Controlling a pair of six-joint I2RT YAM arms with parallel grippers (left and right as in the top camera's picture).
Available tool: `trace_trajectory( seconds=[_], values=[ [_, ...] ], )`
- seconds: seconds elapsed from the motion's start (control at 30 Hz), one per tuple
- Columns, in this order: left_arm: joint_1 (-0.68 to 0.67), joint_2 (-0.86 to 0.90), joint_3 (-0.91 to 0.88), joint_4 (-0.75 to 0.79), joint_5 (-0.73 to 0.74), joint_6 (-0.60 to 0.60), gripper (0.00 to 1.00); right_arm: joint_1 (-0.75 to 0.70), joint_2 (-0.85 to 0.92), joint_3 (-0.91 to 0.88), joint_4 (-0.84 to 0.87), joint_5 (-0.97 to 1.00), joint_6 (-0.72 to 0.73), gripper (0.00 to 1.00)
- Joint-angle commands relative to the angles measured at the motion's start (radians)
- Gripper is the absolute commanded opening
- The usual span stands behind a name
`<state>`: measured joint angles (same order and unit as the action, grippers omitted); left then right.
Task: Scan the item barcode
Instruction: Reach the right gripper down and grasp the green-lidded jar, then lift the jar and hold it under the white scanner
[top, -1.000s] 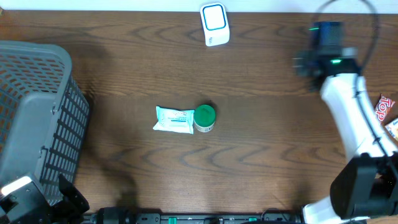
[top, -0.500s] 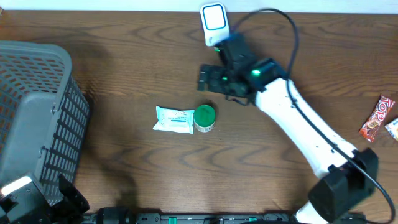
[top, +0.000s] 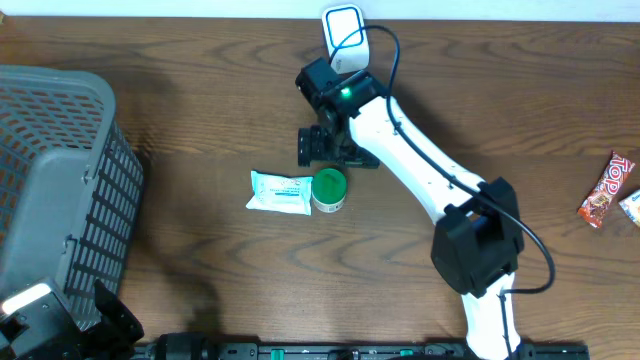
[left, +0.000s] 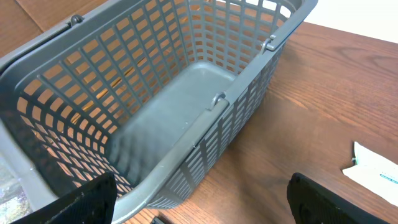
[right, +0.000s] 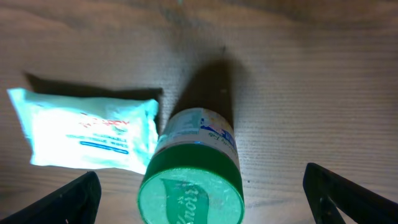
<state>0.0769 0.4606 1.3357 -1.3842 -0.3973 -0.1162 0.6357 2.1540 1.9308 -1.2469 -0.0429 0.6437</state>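
Two pincers are in view, both with jaws wide apart and gripping nothing. Your right pincer (top: 322, 148) hangs over the middle of the table (top: 200, 280), just on the far side of a small jar (top: 329, 188) with a green lid. In the right wrist view its two dark fingertips (right: 74, 199) sit at the lower corners. The jar is between them, lid toward the camera, and neither finger touches it. The jar's white label carries small print, but no barcode can be made out. Pressed against the jar's left side lies a flat wipes packet (top: 280, 192), pale turquoise and white. Beyond the right pincer, at the far edge of the table, stands a white scanner (top: 345, 38) with a blue-rimmed face. The right arm reaches to the middle from the near right side. A red candy bar (top: 606, 190) lies at the far right edge, right beside another small packet. Your left pincer (left: 208, 211) hovers at the near left corner, beside a grey plastic basket (top: 50, 180) that fills the left end of the table. Its latticed walls fill most of the left wrist view.
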Motion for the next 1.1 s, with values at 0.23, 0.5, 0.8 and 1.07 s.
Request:
trace_trajectory(
  seconds=[0.23, 0.5, 0.8, 1.07],
  values=[
    [0.003, -0.007, 0.003, 0.000, -0.003, -0.002, 0.88, 0.052, 0.027, -0.002, -0.030, -0.015, -0.042, 0.99],
    [0.003, -0.007, 0.003, 0.000, -0.003, -0.002, 0.88, 0.051, 0.074, -0.045, -0.013, -0.014, -0.078, 0.99],
    [0.003, -0.007, 0.003, 0.000, -0.003, -0.002, 0.88, 0.063, 0.154, -0.064, -0.017, -0.019, -0.084, 0.99],
    [0.003, -0.007, 0.003, 0.000, -0.003, -0.002, 0.88, 0.065, 0.166, -0.075, -0.009, -0.018, -0.084, 0.76]
  ],
)
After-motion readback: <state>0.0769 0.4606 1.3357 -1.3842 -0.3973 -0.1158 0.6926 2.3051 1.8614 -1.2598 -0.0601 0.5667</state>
